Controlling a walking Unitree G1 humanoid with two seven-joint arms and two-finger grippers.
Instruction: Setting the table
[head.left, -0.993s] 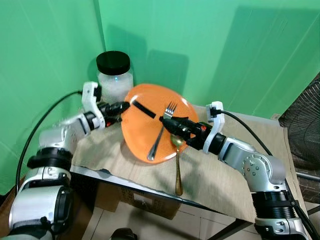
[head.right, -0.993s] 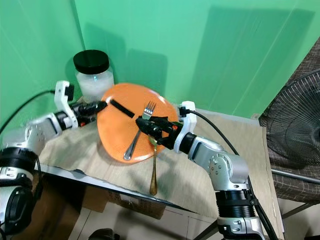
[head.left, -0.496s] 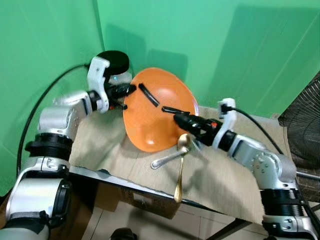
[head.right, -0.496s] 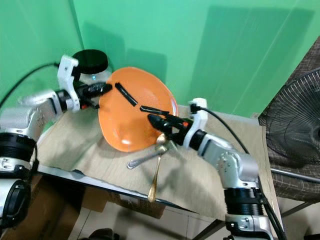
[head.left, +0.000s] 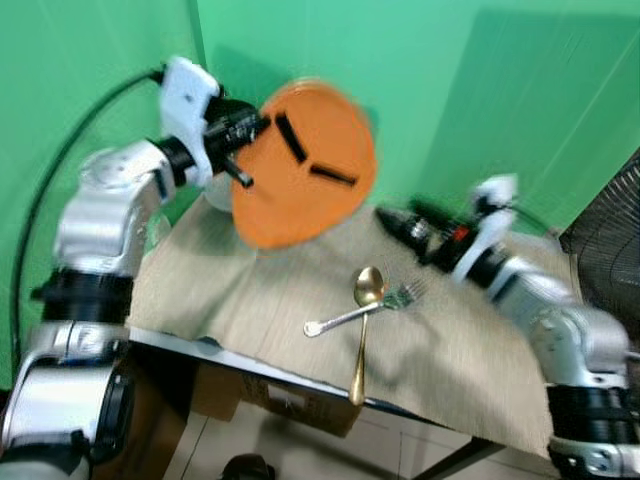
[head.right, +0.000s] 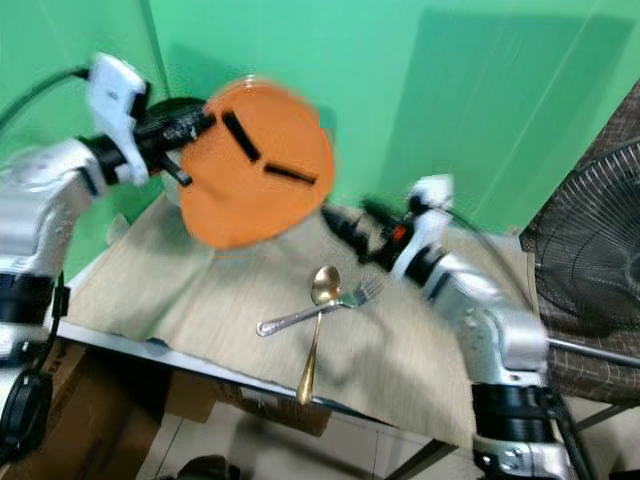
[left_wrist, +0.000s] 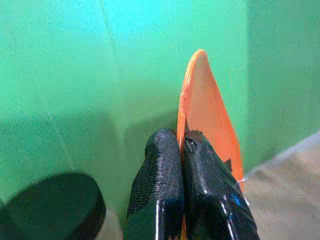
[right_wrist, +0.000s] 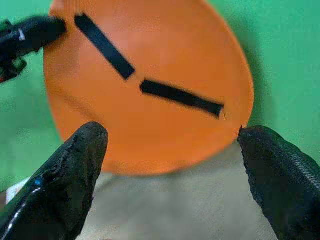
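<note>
An orange plate (head.left: 300, 190) with two black strips on it hangs tilted on edge above the back left of the table. My left gripper (head.left: 248, 135) is shut on its rim; the left wrist view has both fingers (left_wrist: 165, 165) pinching the plate's edge (left_wrist: 200, 95). To the plate's right, my right gripper (head.left: 392, 222) is blurred, open and apart from the plate, its fingers (right_wrist: 75, 165) spread wide toward the plate (right_wrist: 150, 125). A gold spoon (head.left: 362, 335) and a silver fork (head.left: 350, 316) lie crossed on the wooden table (head.left: 220, 290).
A jar with a black lid (left_wrist: 50, 205) stands behind the plate at the table's back left corner. A dark fan (head.right: 590, 270) is to the right of the table. The table's front edge (head.left: 260, 365) has a cardboard box (head.left: 290, 405) under it. Green walls close the back and left.
My left gripper has raised the plate and tipped it on edge. The fork slid off onto the table beside the spoon. My right gripper let go of the plate and drew back right.
</note>
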